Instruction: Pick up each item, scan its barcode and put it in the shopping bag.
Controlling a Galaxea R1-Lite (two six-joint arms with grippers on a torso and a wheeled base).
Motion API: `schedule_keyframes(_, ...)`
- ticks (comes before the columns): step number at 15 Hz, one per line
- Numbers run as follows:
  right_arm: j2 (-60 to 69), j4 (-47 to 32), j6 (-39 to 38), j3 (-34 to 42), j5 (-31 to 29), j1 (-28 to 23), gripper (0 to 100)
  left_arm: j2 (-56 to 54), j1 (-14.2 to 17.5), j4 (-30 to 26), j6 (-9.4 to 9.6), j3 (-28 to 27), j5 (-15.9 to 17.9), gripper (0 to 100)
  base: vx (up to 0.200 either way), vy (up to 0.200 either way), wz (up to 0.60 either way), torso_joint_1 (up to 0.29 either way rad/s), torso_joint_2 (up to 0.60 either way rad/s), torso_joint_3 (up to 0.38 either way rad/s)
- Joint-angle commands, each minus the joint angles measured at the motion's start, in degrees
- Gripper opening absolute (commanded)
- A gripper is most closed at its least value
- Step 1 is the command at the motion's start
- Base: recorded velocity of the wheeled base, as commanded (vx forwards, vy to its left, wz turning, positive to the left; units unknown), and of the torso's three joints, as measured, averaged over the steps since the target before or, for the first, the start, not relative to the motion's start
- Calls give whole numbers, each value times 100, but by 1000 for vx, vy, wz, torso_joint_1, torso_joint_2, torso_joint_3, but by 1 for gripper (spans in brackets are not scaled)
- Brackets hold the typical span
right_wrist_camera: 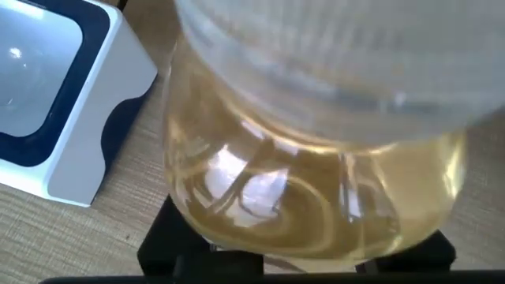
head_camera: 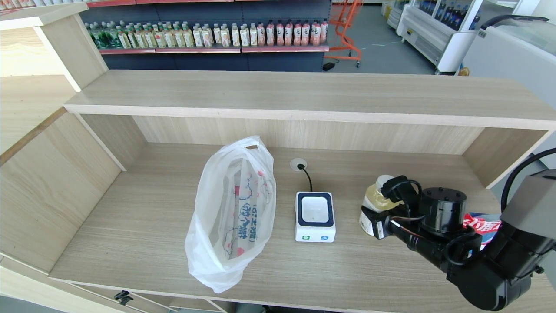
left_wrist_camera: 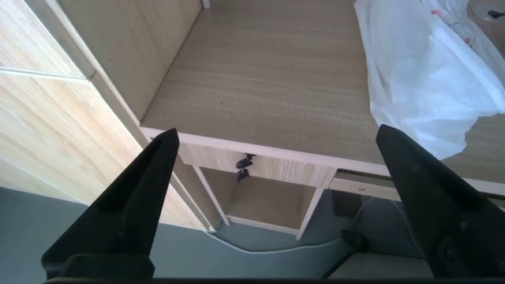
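Now | right jaws clasp bottle (head_camera: 374,202) of amber liquid | left jaws wide | shopping bag (head_camera: 204,243) empty

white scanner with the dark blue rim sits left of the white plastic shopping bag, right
No: the white scanner with the dark blue rim sits right of the white plastic shopping bag, between it and the clear bottle of yellowish drink; the head view shows it.

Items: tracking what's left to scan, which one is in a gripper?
The yellow drink bottle, clamped in the right gripper; the red packet lies on the counter.
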State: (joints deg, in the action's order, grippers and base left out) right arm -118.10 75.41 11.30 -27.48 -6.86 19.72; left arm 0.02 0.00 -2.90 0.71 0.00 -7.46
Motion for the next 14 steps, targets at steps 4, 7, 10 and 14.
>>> schedule_keyframes(4, -29, 0, 65, -30, -26, -4, 0, -2, 0, 0, 0, 0, -1, 100, 0, 0, 0, 0, 0, 0)
schedule_keyframes(7, 94, 0, 162, 58, -43, -4, 0, 6, 0, 0, 0, 0, -1, 100, 0, 0, 0, 0, 0, 0)
schedule_keyframes(10, 1114, -475, -260, -21, 141, -12, 0, -2, 0, 0, 0, 0, -1, 100, 0, 0, 0, 0, 0, 0)
schedule_keyframes(14, 3821, -4236, -893, -372, 2154, -496, 0, 6, 0, 0, 0, 0, -1, 100, 0, 0, 0, 0, 0, 0)
